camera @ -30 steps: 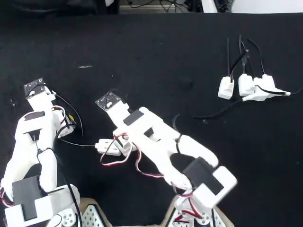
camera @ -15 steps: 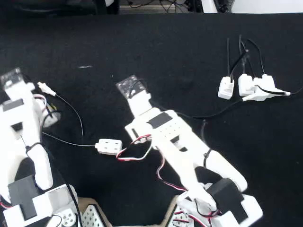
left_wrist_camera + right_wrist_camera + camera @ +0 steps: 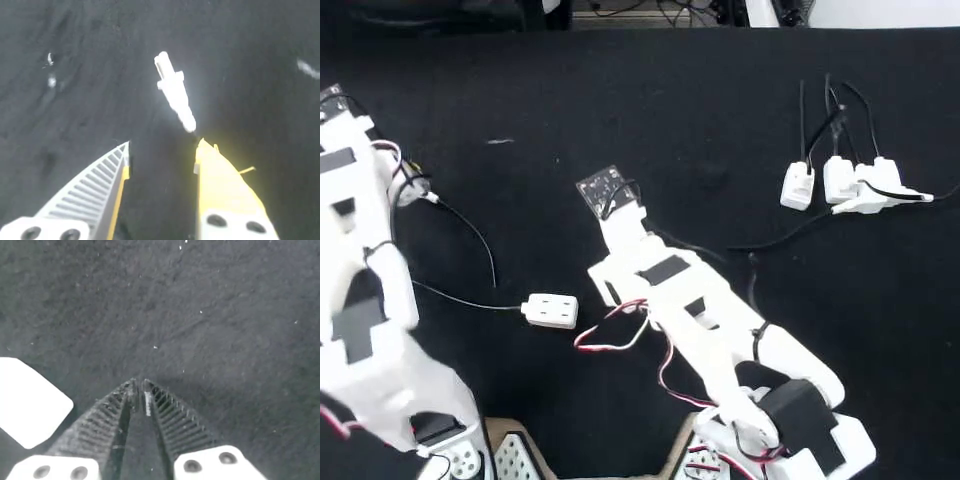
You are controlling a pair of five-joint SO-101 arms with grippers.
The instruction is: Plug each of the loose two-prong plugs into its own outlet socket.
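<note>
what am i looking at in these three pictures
Two white robot arms work at a black table. One picture looks down from a fixed camera; the other two come from a camera on each arm's wrist, looking along its end effector. On the table lie a white outlet socket on a black cord, a loose white plug, and a group of white plug parts farther off. The left end effector is open, the plug just beyond its tips. The right end effector is shut. Neither seems to hold anything.

A white plug point(image 3: 174, 91) lies loose, apart from the white outlet socket point(image 3: 550, 311).
</note>
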